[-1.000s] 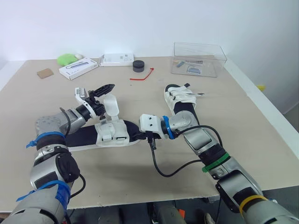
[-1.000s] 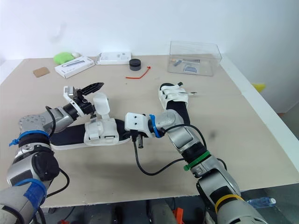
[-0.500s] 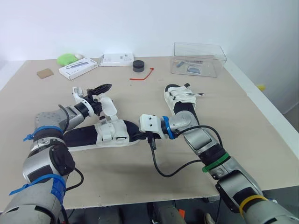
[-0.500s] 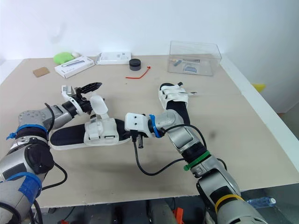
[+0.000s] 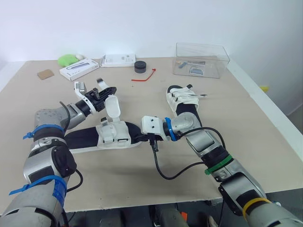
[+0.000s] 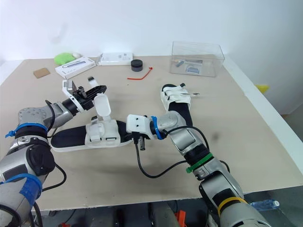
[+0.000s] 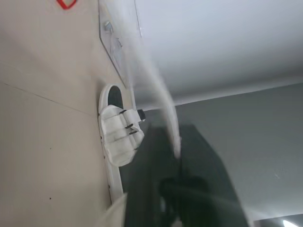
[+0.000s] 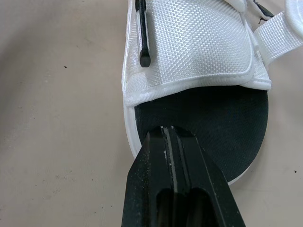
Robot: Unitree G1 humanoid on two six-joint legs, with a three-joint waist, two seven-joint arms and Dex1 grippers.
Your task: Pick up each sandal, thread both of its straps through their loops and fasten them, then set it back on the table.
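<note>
Left gripper (image 5: 105, 88) has rolled at the wrist and the strap (image 5: 111, 105) now stands straighter; its hold cannot be told. Right gripper (image 8: 165, 130), closed, pins the near sandal (image 5: 106, 138) flat on the table (image 5: 118, 177). Step: threading, judged; next calls for feeding the strap through its loop (image 8: 143, 35).

head views: bright, even overhead light, sharp throughout | shadows: soft, short, hugging the sandal (image 5: 113, 135) edge on the desk (image 5: 142, 179) | left wrist: heavy motion smear, dark foreground out of focus | right wrist: sandal weave crisp, right pincer (image 8: 166, 137) slightly soft, faint sheen
</note>
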